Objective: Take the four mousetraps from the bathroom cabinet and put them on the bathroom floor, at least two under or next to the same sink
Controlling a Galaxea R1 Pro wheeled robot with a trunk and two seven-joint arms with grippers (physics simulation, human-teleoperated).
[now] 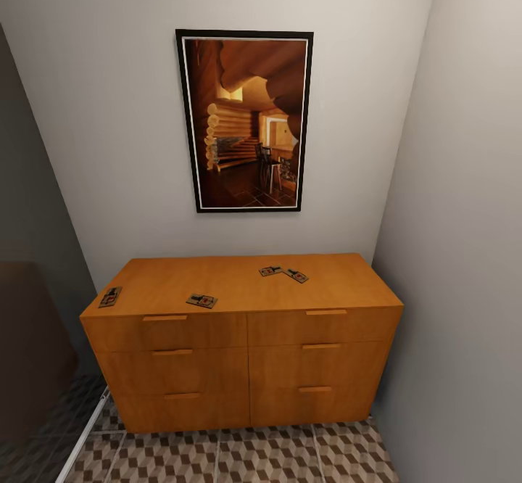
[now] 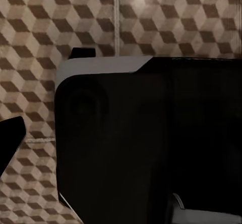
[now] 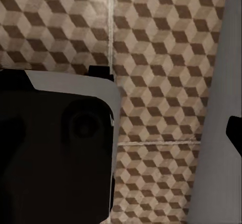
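All four mousetraps point(image 1: 110, 296) point(image 1: 201, 300) point(image 1: 270, 271) point(image 1: 296, 275) sit on the cabinet point(image 1: 239, 287) top — grippers' openness can't be told, wrist views mostly show bathroom floor point(image 3: 151, 57).

Your arms hang low, both wrists pointing down at the ground beside your base. In the left wrist view, a large black body part with a pale grey rounded upper edge point(image 2: 151, 138) stands close before the lens, and one dark fingertip point(image 2: 11, 135) of your left gripper pokes in from the side. In the right wrist view, the same kind of dark bulk with a grey rim point(image 3: 55, 153) sits close, and a small dark fingertip point(image 3: 235, 133) of your right gripper juts in at the opposite side. Too little of either gripper shows to judge how its fingers are set.
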